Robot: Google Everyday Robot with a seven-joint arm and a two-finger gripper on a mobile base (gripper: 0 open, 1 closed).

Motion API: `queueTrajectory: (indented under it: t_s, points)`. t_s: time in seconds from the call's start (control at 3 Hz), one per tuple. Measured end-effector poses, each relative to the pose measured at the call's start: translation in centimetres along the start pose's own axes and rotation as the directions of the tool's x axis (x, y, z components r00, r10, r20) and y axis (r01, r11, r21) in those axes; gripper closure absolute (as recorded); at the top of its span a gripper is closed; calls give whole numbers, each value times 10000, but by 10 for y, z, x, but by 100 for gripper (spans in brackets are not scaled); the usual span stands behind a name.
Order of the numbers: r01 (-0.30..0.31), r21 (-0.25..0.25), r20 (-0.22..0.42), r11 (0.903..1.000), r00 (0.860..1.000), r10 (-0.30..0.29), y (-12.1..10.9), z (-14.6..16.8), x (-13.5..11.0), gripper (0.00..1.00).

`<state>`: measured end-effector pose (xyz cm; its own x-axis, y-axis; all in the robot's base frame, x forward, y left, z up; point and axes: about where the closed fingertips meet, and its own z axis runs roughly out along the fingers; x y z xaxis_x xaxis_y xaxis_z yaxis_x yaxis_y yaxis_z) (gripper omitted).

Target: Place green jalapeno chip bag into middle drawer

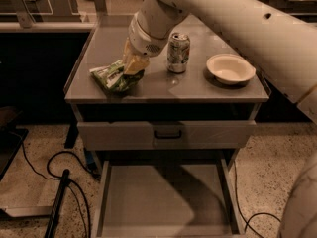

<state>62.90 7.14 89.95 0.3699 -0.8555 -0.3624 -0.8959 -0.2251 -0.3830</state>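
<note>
The green jalapeno chip bag [110, 76] is at the front left of the cabinet top [198, 90], near its front edge. My gripper [133, 69] comes down from the arm above and is shut on the bag's right end. The middle drawer [158, 200] is pulled out below, showing a bare grey floor with low side walls. It lies well beneath the bag and in front of it.
A silver soda can [178, 52] stands right of the gripper. A white bowl [230, 68] sits further right. A shut drawer with a grey front and black handle [168, 133] is above the open one. Black cables [54, 177] lie on the floor at left.
</note>
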Motion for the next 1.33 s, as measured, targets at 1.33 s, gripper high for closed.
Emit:
queueTrajectory:
  t_s: [1.33]
  points:
    - [-1653,-552,-551,9847,9852,1623,139,-85,-14,100]
